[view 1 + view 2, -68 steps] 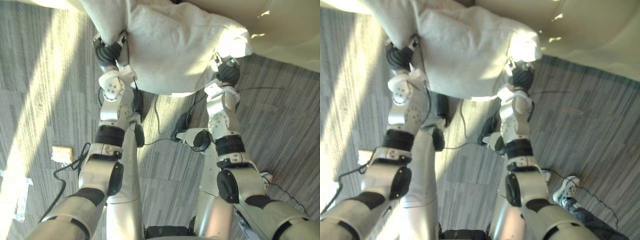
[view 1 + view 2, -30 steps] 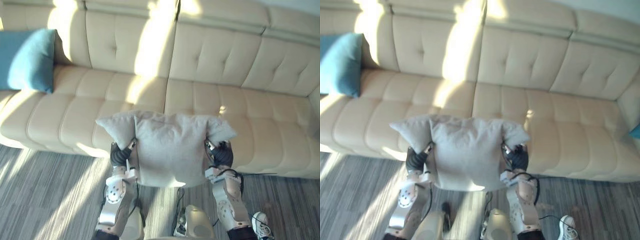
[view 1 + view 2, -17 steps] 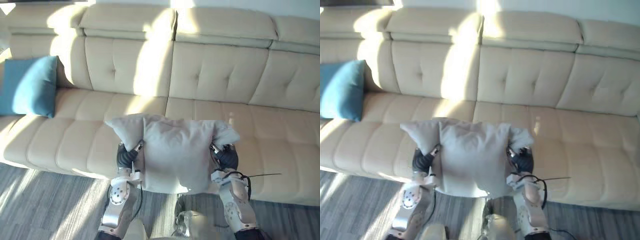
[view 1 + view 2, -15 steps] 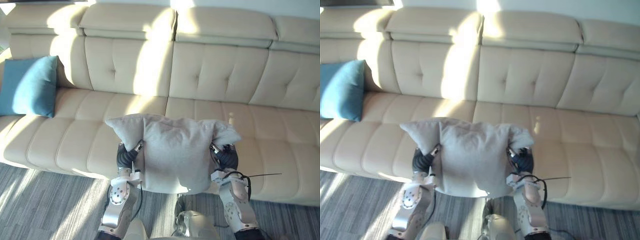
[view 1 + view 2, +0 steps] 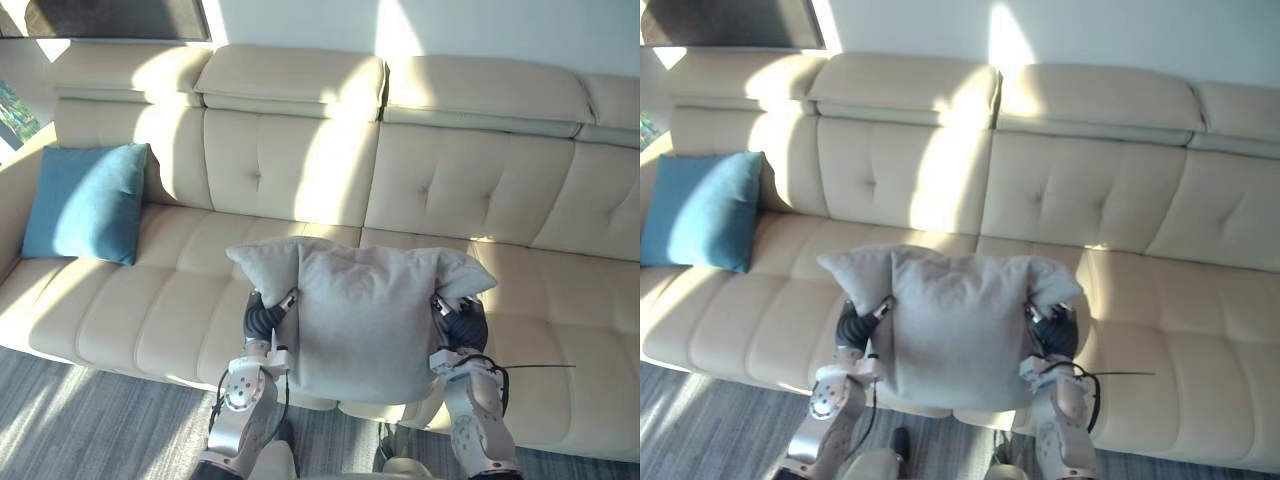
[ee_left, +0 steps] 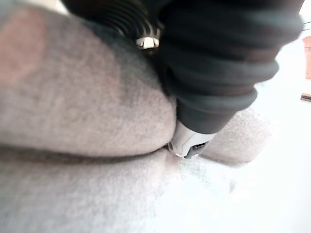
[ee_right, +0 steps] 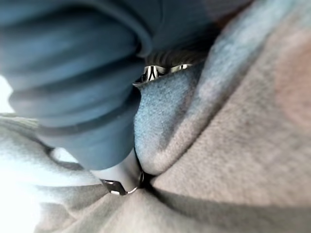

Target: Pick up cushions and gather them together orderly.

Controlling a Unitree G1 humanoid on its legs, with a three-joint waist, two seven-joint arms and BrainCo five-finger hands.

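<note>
The grey cushion [image 5: 365, 320] hangs between the left hand [image 5: 262, 318] and the right hand [image 5: 462, 322], pinned at its sides over the front edge of the cream sofa [image 5: 300, 170]. The fabric folds into each grip, so I can tell that they clutch, not merely press. An uneven squeeze could let it sag and drop to the carpet [image 5: 60, 420]. The blue cushion [image 5: 88, 203] leans at ten o'clock, with bare seat between.

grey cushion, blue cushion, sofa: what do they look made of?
Grey cushion: matte woven fabric, probably; a fuzzy nap shows in the wrist views, and the soft fill folds and dents. Blue cushion: matte cloth, weave too far off to tell. Sofa: smooth cream leather or faux leather, tufted, with a soft sheen in the sunlight.
</note>
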